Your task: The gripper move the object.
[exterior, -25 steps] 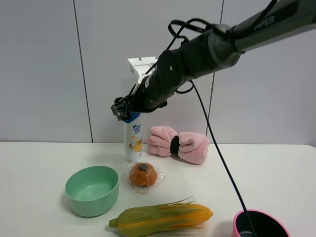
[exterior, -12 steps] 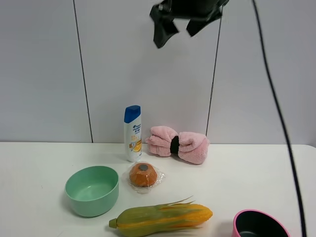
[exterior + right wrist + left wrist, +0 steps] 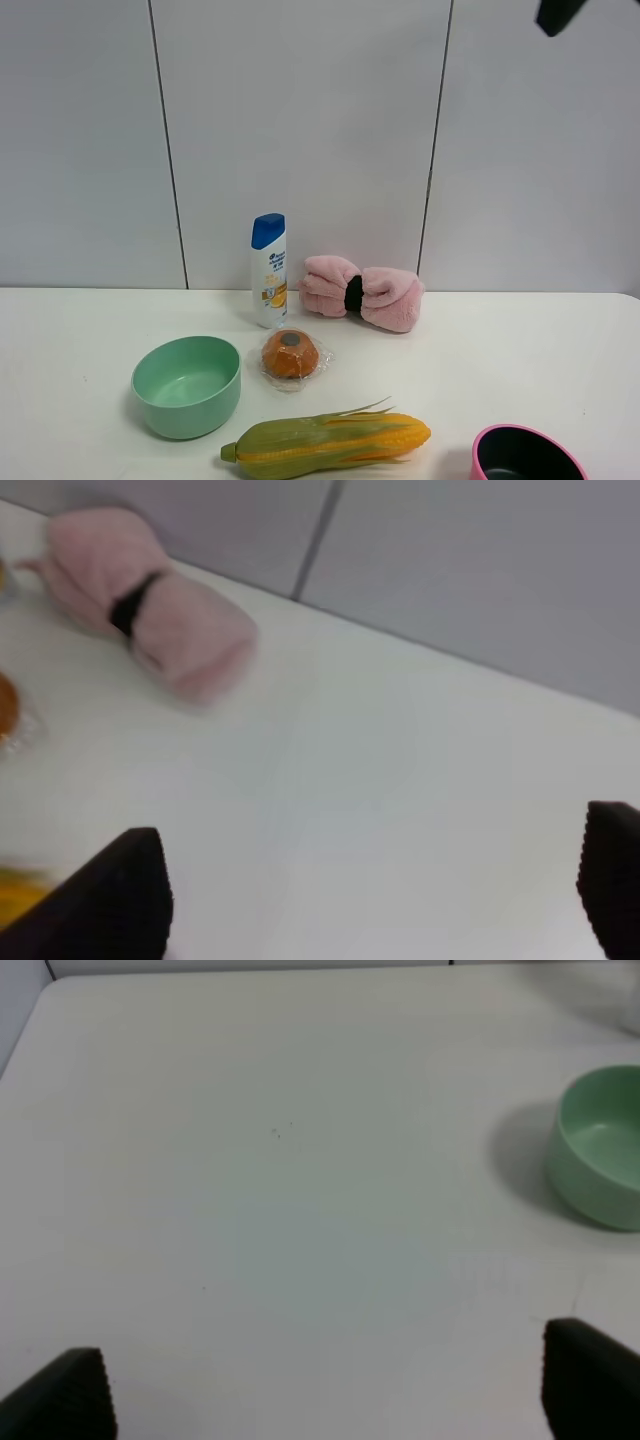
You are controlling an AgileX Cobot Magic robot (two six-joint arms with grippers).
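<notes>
The white shampoo bottle (image 3: 269, 270) with its blue cap stands upright on the white table (image 3: 80, 330) against the back wall, nothing touching it. My right gripper (image 3: 375, 895) is open and empty, high above the table; only a black tip of it (image 3: 556, 15) shows at the top right of the high view. My left gripper (image 3: 330, 1390) is open and empty over bare table, and is out of the high view. Only a small part of the bottle shows at the edge of each wrist view.
A pink rolled towel (image 3: 360, 291) lies right of the bottle, also in the right wrist view (image 3: 150, 625). A wrapped orange round item (image 3: 290, 354), a green bowl (image 3: 187, 386) (image 3: 600, 1150), a corn cob (image 3: 330, 441) and a pink pot (image 3: 525, 455) sit nearer the front.
My right arm has let go of the bottle's top and swung up and to the right, almost out of the high view. The bottle stays standing where it was.
</notes>
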